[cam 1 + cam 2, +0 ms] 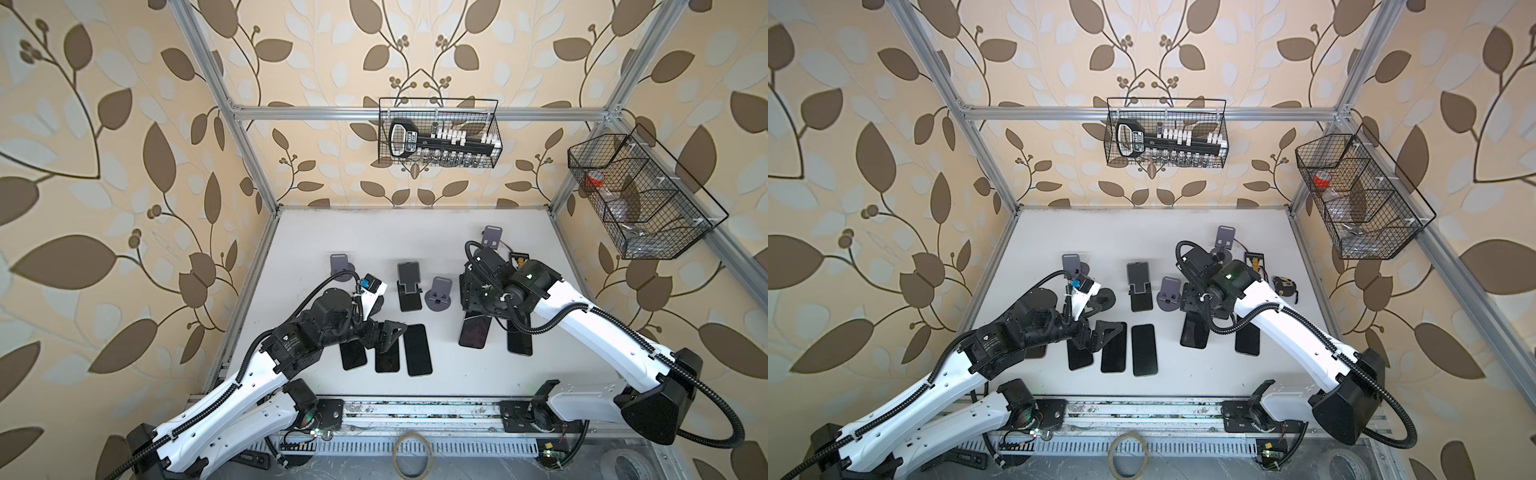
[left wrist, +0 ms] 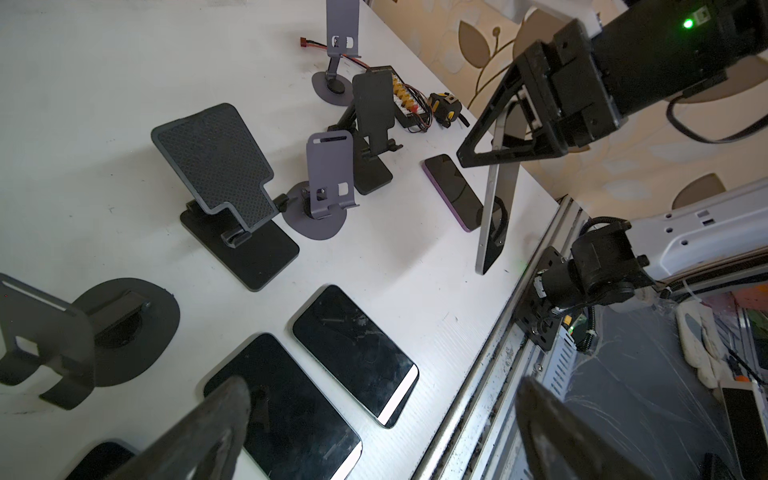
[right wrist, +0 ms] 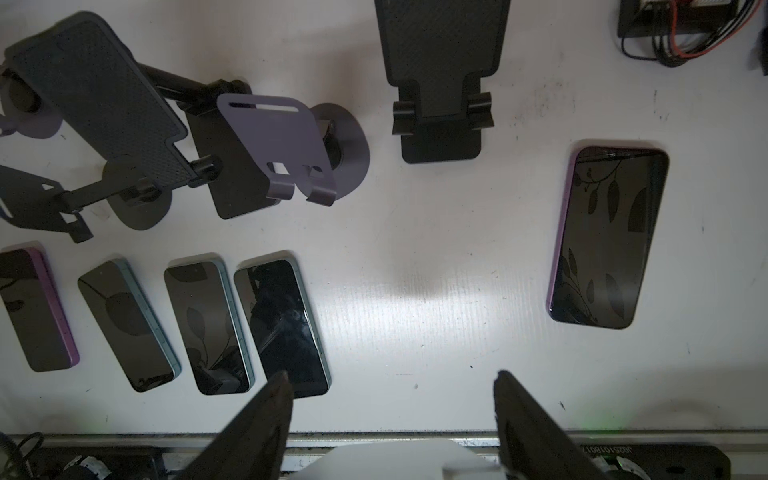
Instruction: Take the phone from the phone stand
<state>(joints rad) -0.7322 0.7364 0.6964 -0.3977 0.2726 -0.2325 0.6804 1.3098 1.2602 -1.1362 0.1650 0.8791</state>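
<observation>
Leaf-papered walls (image 1: 124, 124) round white desk (image 1: 374, 241); right pincer (image 3: 392, 376) clamped on phone (image 2: 496, 216), which hung on edge, off black phone stand (image 3: 440, 75) nearby. Far finger hidden behind phone. Unclear whether phone's lower corner touched desk. Purple phone (image 3: 611, 237) lay beside. Left pincer (image 2: 384, 382) spread wide over flat phones (image 2: 353, 353); outermost cut off.
</observation>
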